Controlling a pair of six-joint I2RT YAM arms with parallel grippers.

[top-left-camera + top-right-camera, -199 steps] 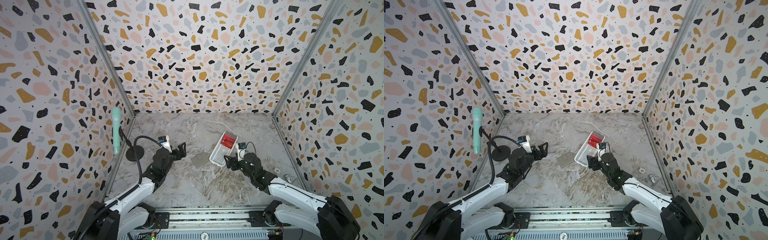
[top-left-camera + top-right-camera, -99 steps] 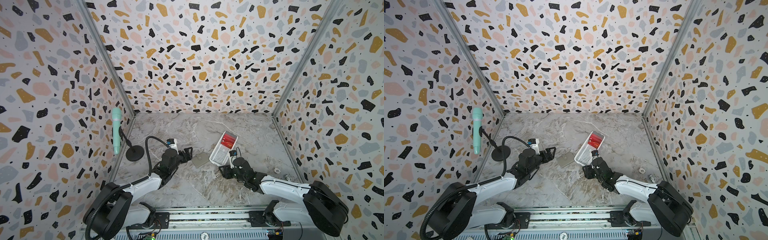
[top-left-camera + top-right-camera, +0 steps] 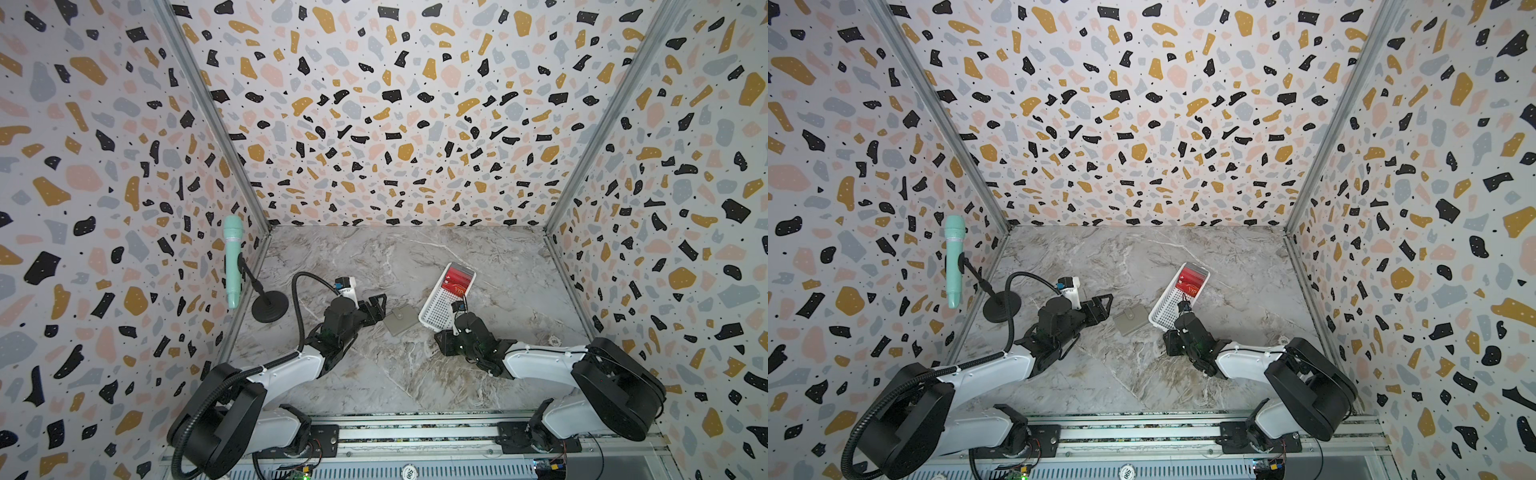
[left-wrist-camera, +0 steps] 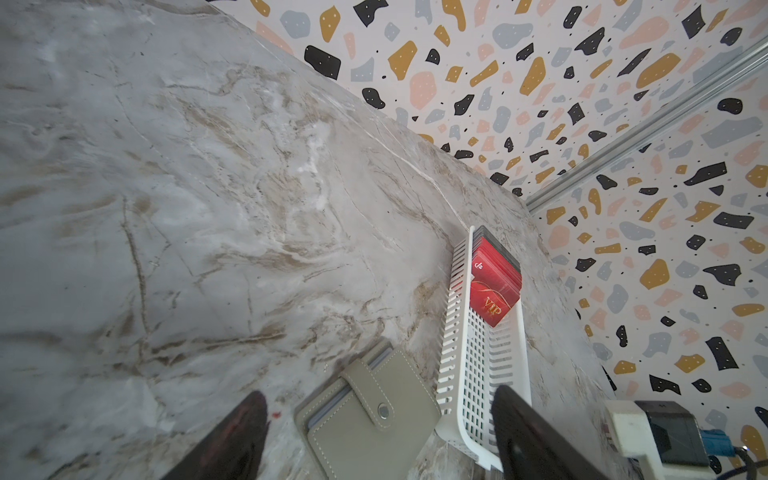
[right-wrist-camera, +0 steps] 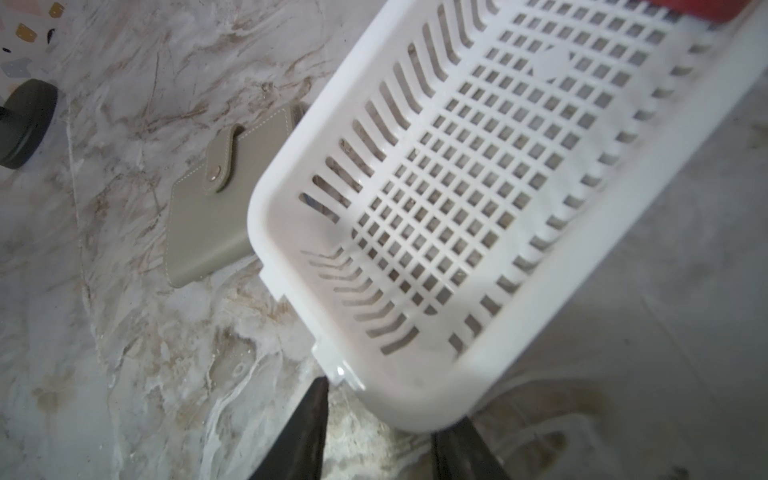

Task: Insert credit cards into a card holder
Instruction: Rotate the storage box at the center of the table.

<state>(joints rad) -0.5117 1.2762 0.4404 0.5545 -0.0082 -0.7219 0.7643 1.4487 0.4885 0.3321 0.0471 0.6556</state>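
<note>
The card holder [image 4: 365, 428] lies closed, lower centre, between the wide jaws of the empty left gripper [image 4: 376, 395]. The right gripper [image 5: 390, 403] is half-parted at the basket [image 5: 582, 278]; grip unclear.

**What I can't make out**

From my right wrist, the credit cards [image 5: 698, 5] are a red sliver cut by the edge. The basket [image 5: 478, 208] hides the card holder's [image 5: 208, 216] right edge, its near rim blurred; whether my right pincer [image 5: 384, 419] grips it, I can't tell.
</note>
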